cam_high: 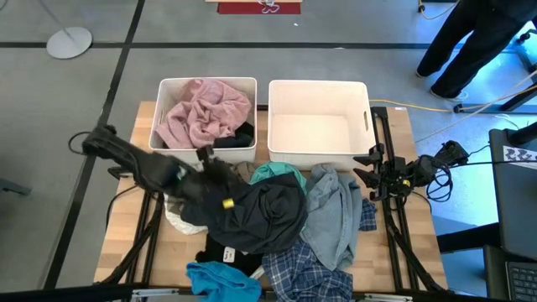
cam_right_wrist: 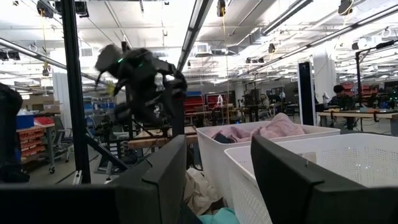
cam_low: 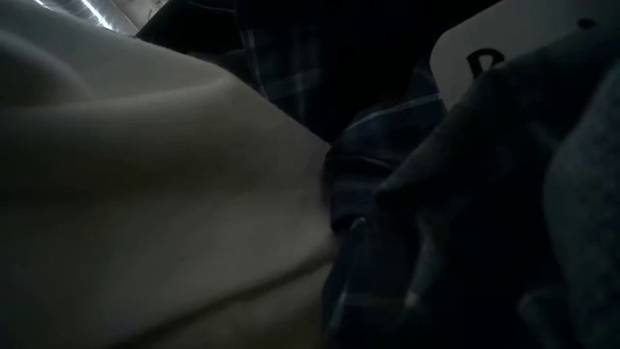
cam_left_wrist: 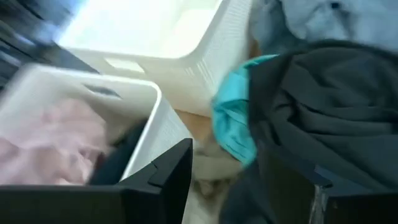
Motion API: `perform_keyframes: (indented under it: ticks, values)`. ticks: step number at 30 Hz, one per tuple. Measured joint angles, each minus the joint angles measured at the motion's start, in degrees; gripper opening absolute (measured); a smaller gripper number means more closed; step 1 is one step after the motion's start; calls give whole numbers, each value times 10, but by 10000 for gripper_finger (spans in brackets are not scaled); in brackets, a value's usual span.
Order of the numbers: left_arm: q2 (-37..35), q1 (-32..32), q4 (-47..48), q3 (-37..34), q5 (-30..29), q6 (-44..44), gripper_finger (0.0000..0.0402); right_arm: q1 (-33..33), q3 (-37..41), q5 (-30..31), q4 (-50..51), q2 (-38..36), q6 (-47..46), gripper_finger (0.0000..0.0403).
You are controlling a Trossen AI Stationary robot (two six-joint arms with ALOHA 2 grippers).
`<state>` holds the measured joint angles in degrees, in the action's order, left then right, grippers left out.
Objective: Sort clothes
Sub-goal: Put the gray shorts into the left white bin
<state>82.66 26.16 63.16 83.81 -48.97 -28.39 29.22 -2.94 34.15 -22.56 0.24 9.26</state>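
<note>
Crumpled black soft garment [cam_high: 260, 216] tops the lower-centre clothes pile; left gripper [cam_high: 206, 170] partly open, above the pile, holding nothing.

blue plaid garment [cam_high: 306, 273] cut off by frame edge, left claw [cam_high: 204, 172] motion-blurred

- Two white bins, side by side at upper centre: left bin [cam_high: 164, 91], right bin [cam_high: 362, 94].
- Two garments in the left bin: one pink garment [cam_high: 204, 112], one black piece [cam_high: 242, 134].
- About seven garments heaped at lower centre, including one black garment [cam_high: 260, 215], one teal garment [cam_high: 222, 281], one plaid garment [cam_high: 302, 273], one grey-blue garment [cam_high: 333, 210].
- Two robot arms.
- One person [cam_high: 470, 42], upper right.
</note>
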Motion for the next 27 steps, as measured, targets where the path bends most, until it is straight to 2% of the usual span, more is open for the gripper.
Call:
perform_keyframes:
  ticks: [2, 5, 12, 22, 27]
  values:
    - [28, 8, -8, 0, -27, 9, 170, 0, 0, 0, -1, 0, 0, 182]
    - [59, 3, -51, 0, -9, 31, 173, 0, 0, 0, -5, 0, 0, 182]
    - [74, -26, -203, 0, 173, 102, 217, 0, 0, 4, -14, 0, 4, 182]
    - [74, -31, -216, 43, 177, 138, 268, 0, 0, 10, -8, 0, 6, 182]
    - [73, 1, -145, 62, 177, 108, 278, 0, 0, 10, -2, 0, 2, 182]
